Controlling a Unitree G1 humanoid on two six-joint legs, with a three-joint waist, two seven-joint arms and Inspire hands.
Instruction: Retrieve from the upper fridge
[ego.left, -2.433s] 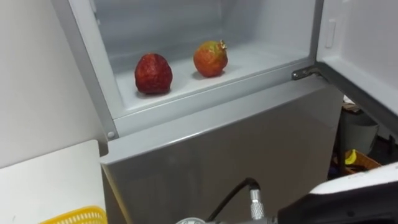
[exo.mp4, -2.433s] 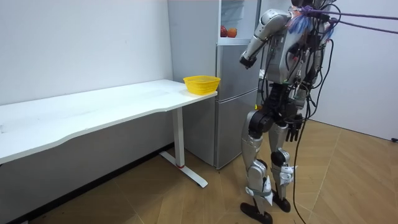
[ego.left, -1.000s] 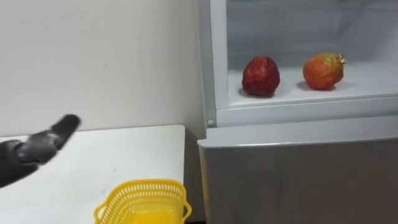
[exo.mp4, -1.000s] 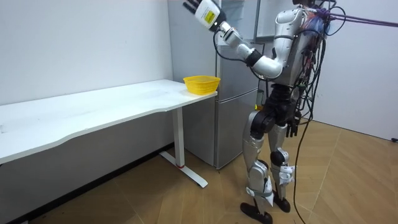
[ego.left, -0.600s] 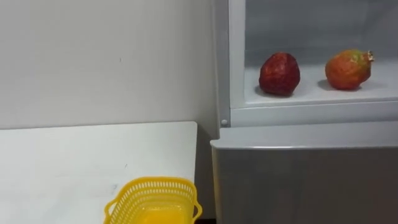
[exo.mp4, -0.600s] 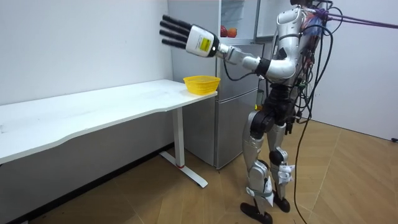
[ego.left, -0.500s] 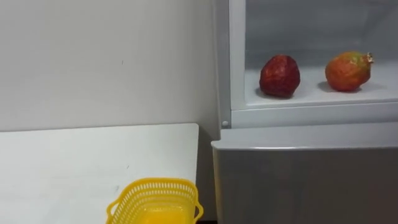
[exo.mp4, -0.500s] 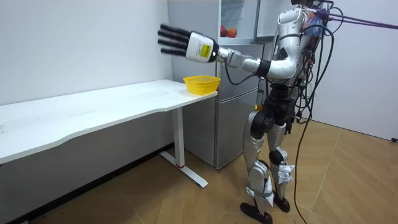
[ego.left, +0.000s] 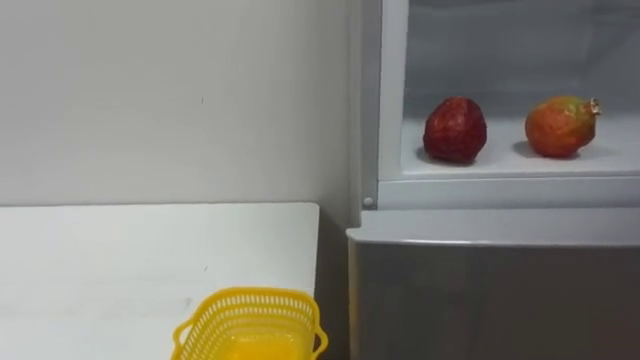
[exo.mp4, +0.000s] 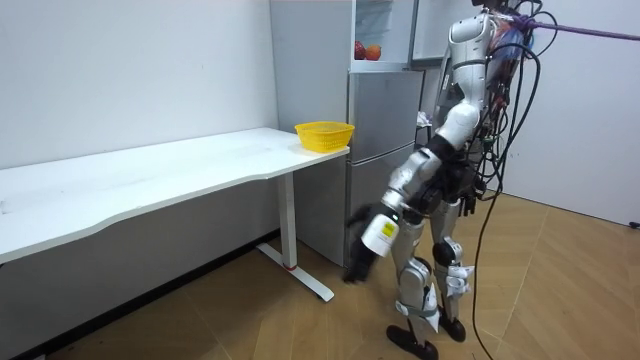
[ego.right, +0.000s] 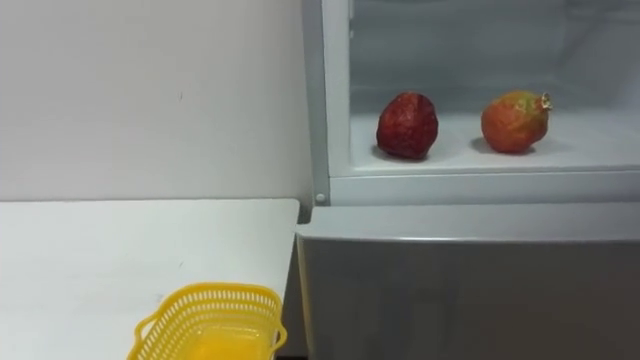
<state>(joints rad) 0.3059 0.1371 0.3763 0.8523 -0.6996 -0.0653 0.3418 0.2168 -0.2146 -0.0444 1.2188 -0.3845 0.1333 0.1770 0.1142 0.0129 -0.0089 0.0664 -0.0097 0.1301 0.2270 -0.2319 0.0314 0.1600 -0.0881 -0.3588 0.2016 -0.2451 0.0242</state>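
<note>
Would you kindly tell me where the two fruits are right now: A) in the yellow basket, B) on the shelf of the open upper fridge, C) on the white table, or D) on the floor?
B: the red fruit and the orange fruit both sit, apart, on the fridge shelf.

Lighting even, bright. Soft shadows beneath the dark red fruit (ego.left: 455, 130) and orange-red fruit (ego.left: 560, 126) on the white fridge shelf (ego.left: 612, 156).

The body is clad in silver-grey and white shells over dark joints, and dark cables are bundled at the back, with purple straps at the shoulders. A white plate with a yellow label is borne on the dark left hand (exo.mp4: 366, 247).
</note>
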